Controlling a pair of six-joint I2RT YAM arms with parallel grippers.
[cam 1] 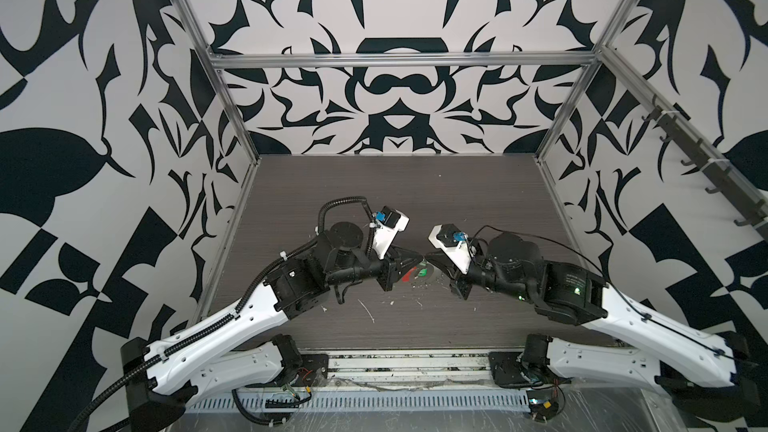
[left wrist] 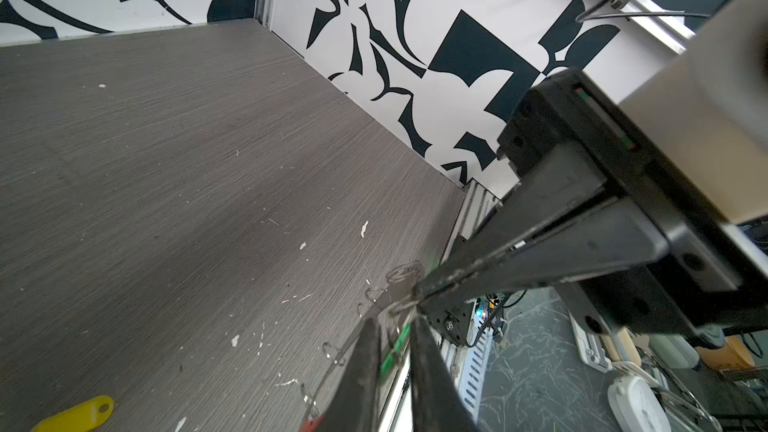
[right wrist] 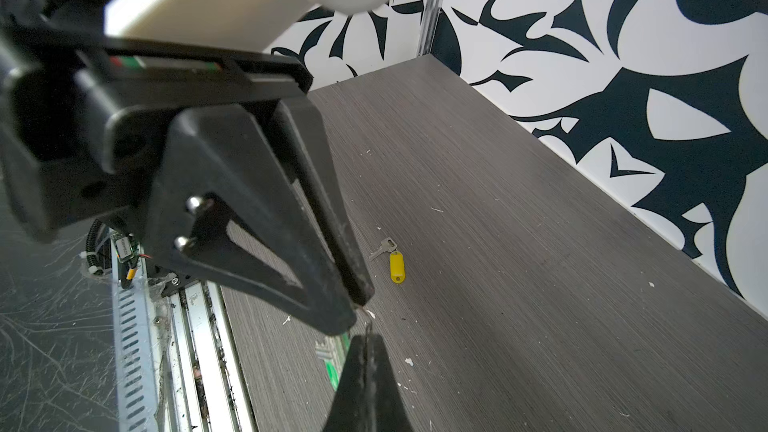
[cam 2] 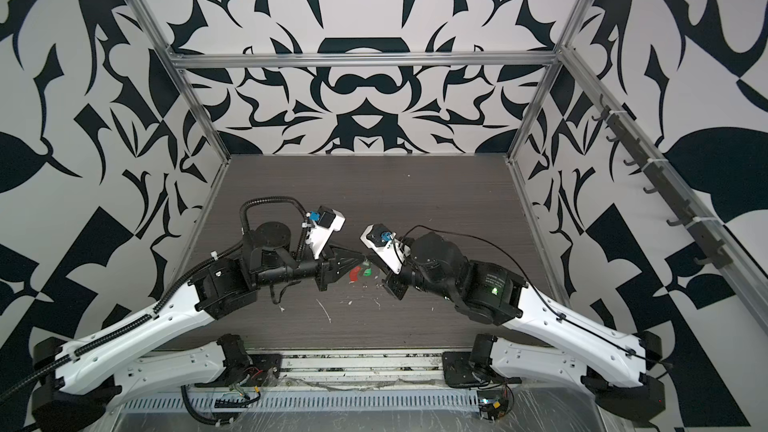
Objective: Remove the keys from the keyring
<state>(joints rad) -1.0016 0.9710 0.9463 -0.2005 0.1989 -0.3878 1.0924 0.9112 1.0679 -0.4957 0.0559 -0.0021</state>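
Both grippers meet over the middle of the table. My right gripper is shut on the thin wire of the keyring, which hangs down to its red sleeve. My left gripper stands with its jaws close together at the keyring wire, above the green tag, and a slit still shows between the jaws. In both top views the red sleeve and the green tag show just below the fingertips. A silver key with a yellow tag lies loose on the table, apart from the ring.
The dark wood-grain tabletop carries small white scuffs and flecks. Patterned walls and metal frame posts close in the sides and back. A slotted rail runs along the front edge.
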